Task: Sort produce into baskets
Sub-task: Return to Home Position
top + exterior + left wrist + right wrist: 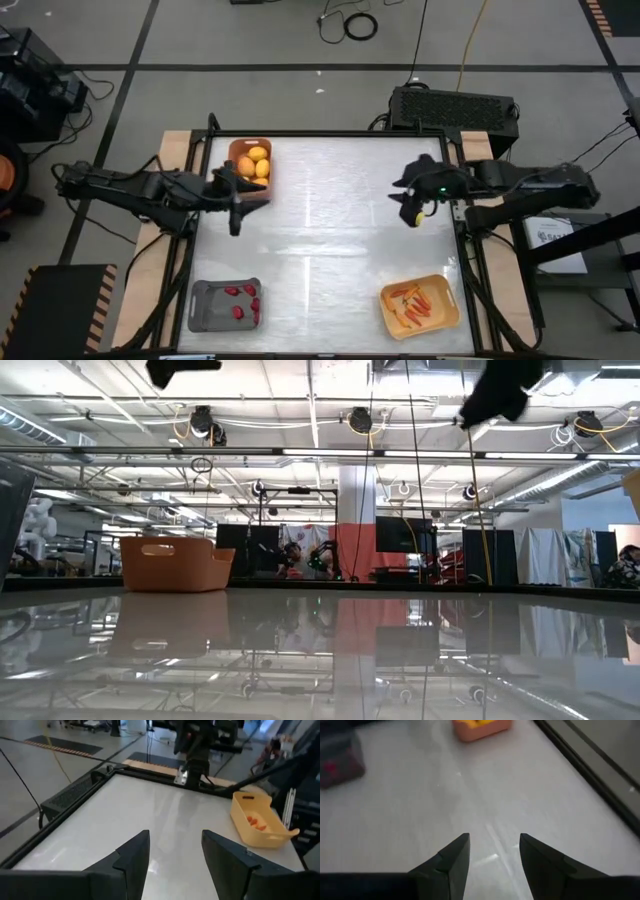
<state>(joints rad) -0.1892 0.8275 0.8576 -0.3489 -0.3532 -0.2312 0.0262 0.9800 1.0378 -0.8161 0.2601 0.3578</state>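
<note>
Sorting looks finished — mangoes (pixel 255 162) in orange-brown basket (pixel 250 143), red chillies (pixel 240 306) in grey basket (pixel 208 300), carrot sticks (pixel 415 303) in yellow basket (pixel 446 318). Step in hand: homing arms. Left gripper (pixel 175 837), right gripper (pixel 494 840) above table — fingers apart, empty. Next: retract clear of baskets. No legible writing.

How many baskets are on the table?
3. In the high view: orange-brown basket at the upper left of the table, grey basket at the lower-left corner, yellow basket at the lower-right corner. None appears hidden.
</note>
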